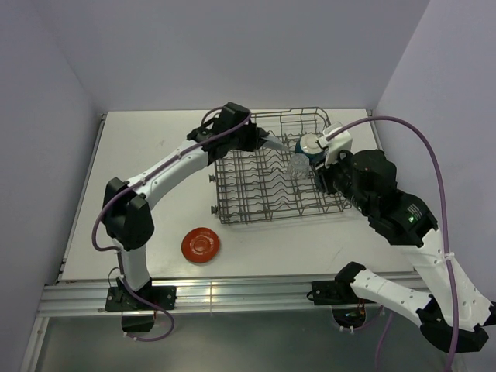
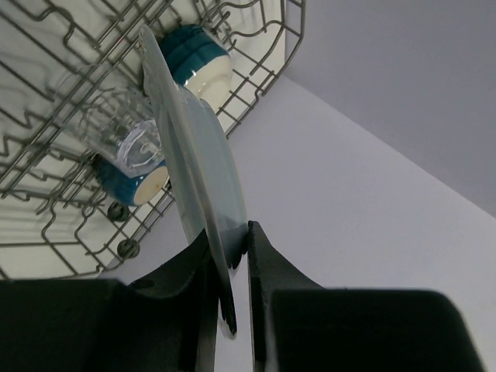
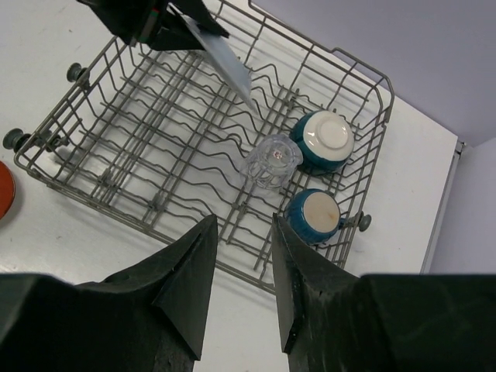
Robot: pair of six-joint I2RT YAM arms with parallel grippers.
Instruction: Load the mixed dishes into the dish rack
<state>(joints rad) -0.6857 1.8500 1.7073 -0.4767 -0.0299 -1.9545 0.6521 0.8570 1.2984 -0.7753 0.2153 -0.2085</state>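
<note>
Two arms reach over the rack [image 1: 256, 203], which sits on the tabletop [image 1: 136, 139] right of centre. Left end effector [image 2: 232, 260] is clenched on the rim of the blue-grey plate [image 2: 198, 155], holding it on edge and tilted over the rack's far-left rows; cannot tell whether the plate's lower rim touches the tines. Right end effector [image 3: 242, 225] is released, fingers spread with nothing between them, hovering above the rack's near right edge. Three dishes are already in the rack at its right end, all upside down: tumbler [image 3: 273, 159] between tines, bowl [image 3: 325, 139] just beside it toward the far right corner, mug [image 3: 312, 215] just beside the near right wall. Bowl and mug both show cream bases and teal-blue sides. The tumbler is close to both but contact is unclear. Red plate [image 1: 201, 245] lies flat on the tabletop, outside the rack, off its near left corner and near the left arm's base; only its edge shows in the right wrist view. Small wheels show along the rack's side wires.
</note>
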